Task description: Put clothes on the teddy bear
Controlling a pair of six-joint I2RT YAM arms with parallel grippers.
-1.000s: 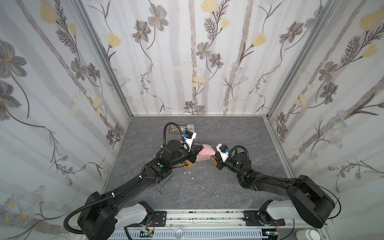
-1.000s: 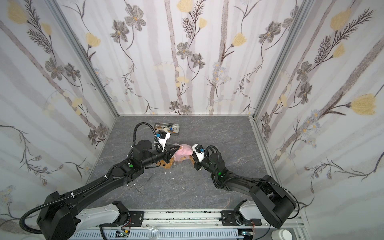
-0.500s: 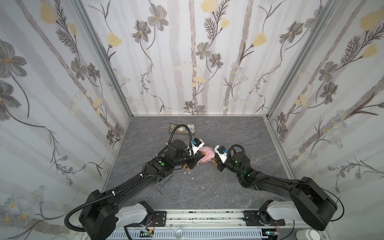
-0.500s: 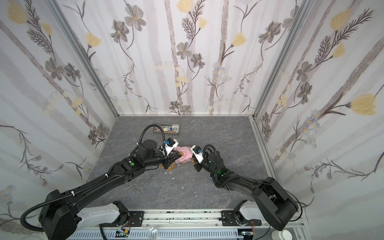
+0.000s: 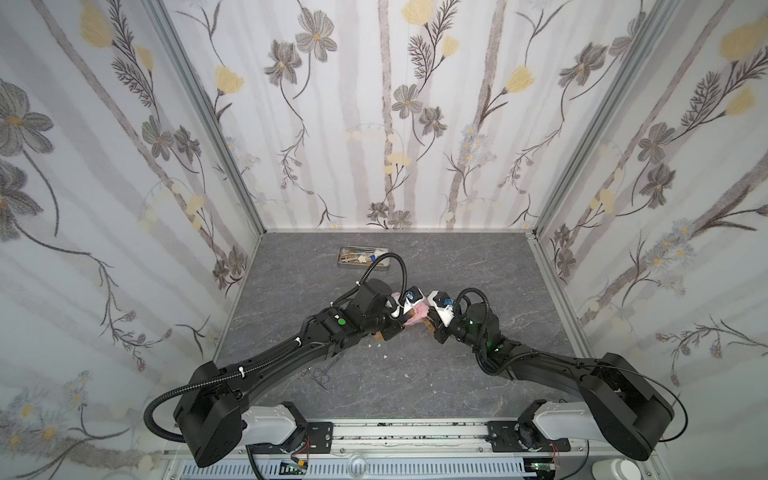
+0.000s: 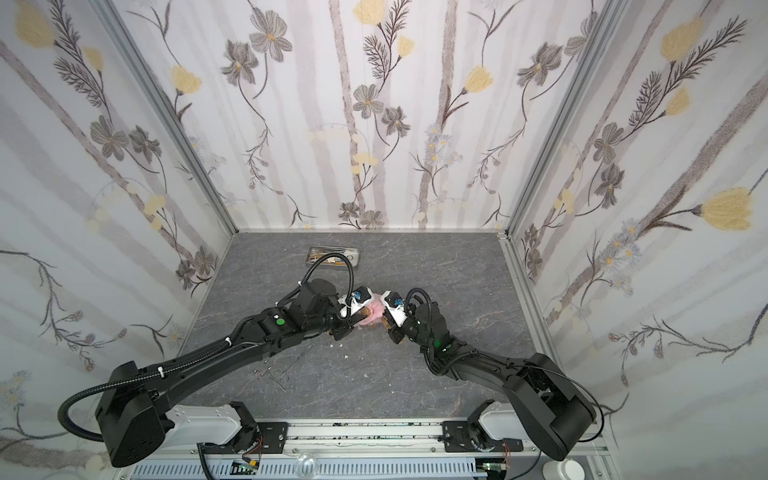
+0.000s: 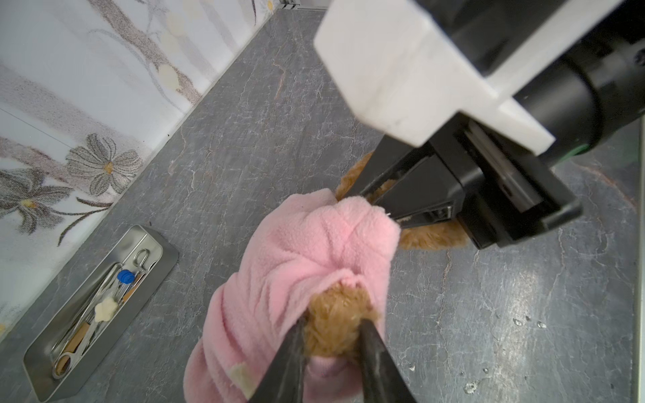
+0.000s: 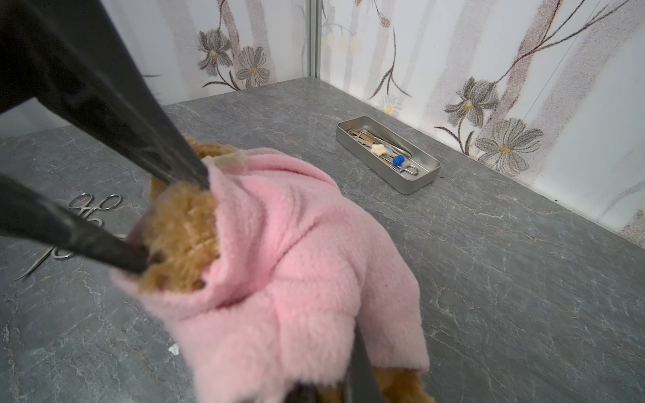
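Most of the teddy bear (image 8: 181, 237) hidden inside the pink shirt (image 8: 296, 261)

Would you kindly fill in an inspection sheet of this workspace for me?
surface: grey stone-look table, a few white crumbs.
job's things: teddy bear mostly inside pink shirt, fur showing at an opening.
clutter: metal tray of instruments at the back; ring-handled tool loose in front.
grippers: left gripper open astride the fur; right gripper shut on the shirt's edge.
cables: black loop at each wrist.
surroundings: floral walls on three sides.
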